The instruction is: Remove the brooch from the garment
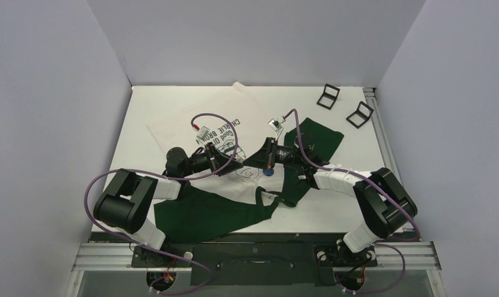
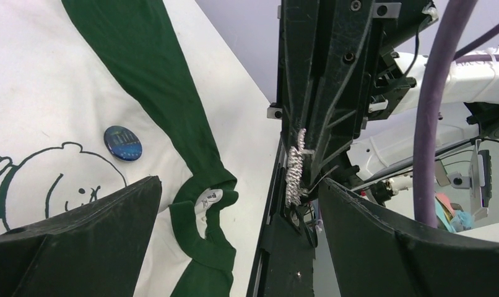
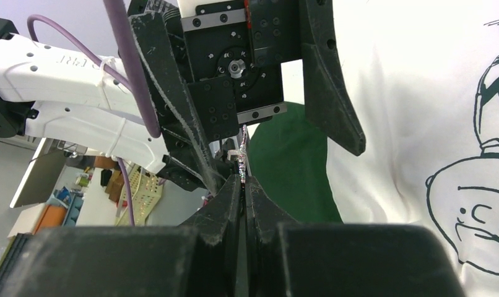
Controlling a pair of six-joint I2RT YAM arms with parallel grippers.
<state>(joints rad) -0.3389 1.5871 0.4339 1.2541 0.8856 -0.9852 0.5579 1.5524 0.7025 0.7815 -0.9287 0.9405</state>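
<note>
The garment [image 1: 191, 127], a white T-shirt with dark green sleeves and a printed cartoon face, lies mostly flat across the table. My right gripper [image 3: 242, 180] is shut on a thin, sparkly silver brooch [image 3: 241, 154] and holds it in the air above the shirt. My left gripper [image 2: 239, 182] is open and faces the right one. The brooch [image 2: 295, 167] hangs between its spread fingers without touching them. A round blue badge [image 2: 122, 143] sits on the shirt's white chest beside the green collar [image 2: 200, 223]. In the top view both grippers [image 1: 244, 164] meet over the shirt's middle.
Two small black stands [image 1: 328, 96] [image 1: 360, 114] sit at the back right of the white table [image 1: 358, 204]. A green sleeve [image 1: 318, 139] lies under the right arm. Grey walls close in on three sides.
</note>
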